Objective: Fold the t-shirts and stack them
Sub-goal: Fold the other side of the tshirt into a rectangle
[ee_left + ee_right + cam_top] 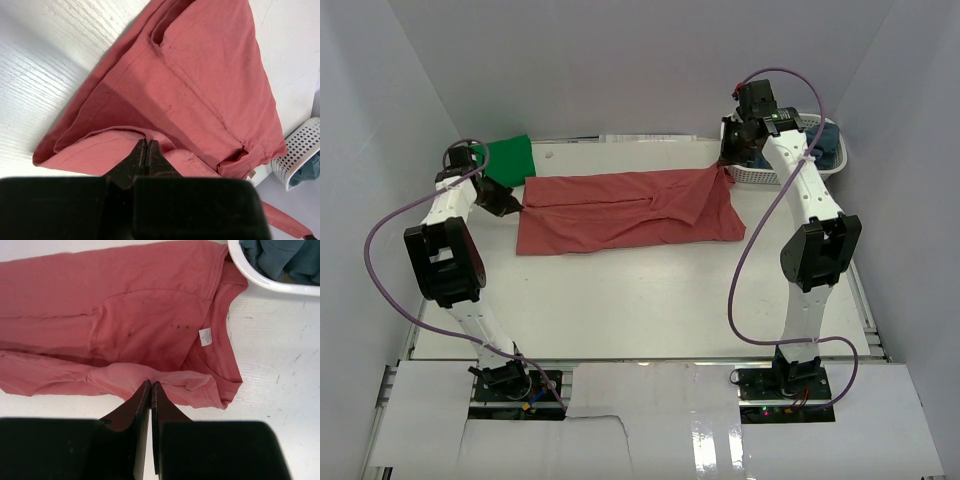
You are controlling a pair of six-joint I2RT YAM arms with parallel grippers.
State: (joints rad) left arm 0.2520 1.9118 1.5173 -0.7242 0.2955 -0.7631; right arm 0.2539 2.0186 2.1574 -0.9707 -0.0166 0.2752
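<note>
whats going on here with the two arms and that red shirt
A robot is mid-fold on a salmon-red t-shirt stretched across the table. Its left tool is shut on the hem end, and its right tool is shut on cloth beside the collar. The shirt looks already folded lengthwise. A green t-shirt lies at the far left, and grey-blue t-shirts sit in a white lattice basket at the far right.
</note>
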